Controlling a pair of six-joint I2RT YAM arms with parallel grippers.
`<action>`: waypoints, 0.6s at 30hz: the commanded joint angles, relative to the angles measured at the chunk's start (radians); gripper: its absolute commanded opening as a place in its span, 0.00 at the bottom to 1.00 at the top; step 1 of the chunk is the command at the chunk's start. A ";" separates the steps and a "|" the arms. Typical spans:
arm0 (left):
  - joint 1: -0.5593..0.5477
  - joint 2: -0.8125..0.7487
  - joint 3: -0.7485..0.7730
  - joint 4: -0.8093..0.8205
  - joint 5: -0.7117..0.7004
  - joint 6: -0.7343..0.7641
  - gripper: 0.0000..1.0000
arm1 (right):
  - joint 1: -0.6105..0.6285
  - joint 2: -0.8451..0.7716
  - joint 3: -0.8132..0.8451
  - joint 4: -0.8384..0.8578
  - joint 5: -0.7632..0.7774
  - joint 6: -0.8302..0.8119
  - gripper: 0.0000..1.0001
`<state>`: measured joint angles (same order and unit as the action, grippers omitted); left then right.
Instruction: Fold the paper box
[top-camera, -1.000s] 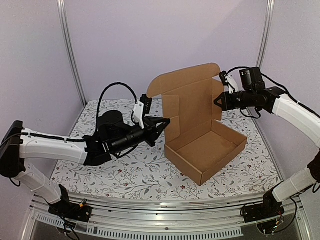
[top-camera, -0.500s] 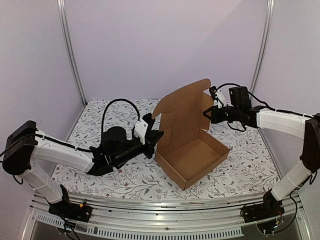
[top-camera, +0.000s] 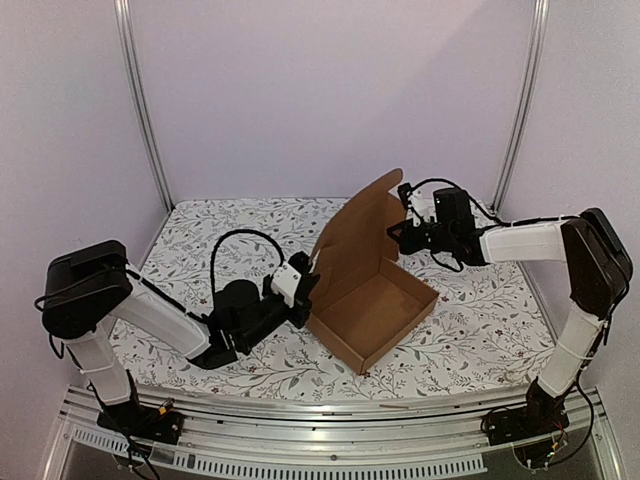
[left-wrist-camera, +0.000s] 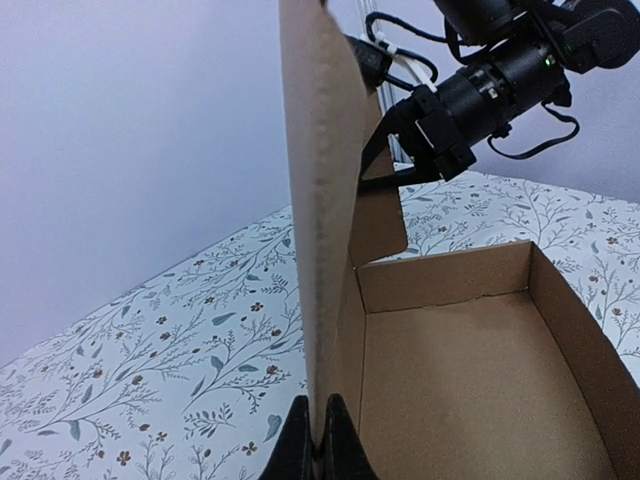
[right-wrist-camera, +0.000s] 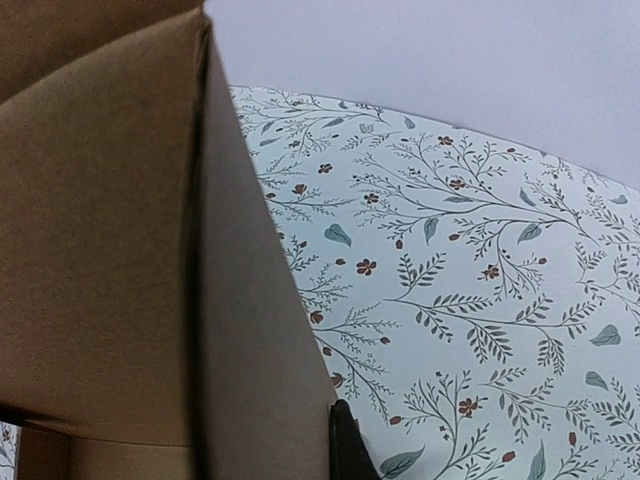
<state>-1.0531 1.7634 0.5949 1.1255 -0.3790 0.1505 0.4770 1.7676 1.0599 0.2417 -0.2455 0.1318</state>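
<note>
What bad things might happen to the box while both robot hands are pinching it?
The brown corrugated cardboard box is pinched only at thin edges by the left gripper and right gripper, so it might slip free. Pulling different ways could bend or tear its upright lid. The box may also slide on the floral tablecloth.
</note>
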 joint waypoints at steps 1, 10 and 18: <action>-0.005 0.031 -0.068 0.058 -0.076 0.114 0.00 | 0.047 0.023 -0.050 -0.055 -0.026 0.002 0.00; -0.016 0.007 -0.129 0.092 -0.121 0.257 0.00 | 0.047 -0.026 -0.110 -0.204 -0.041 -0.054 0.02; -0.016 -0.012 -0.157 0.143 -0.130 0.270 0.00 | 0.024 -0.054 -0.044 -0.435 -0.115 -0.069 0.12</action>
<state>-1.0718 1.7668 0.4656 1.2903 -0.4366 0.3576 0.5034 1.7264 1.0088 0.1081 -0.2840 0.0910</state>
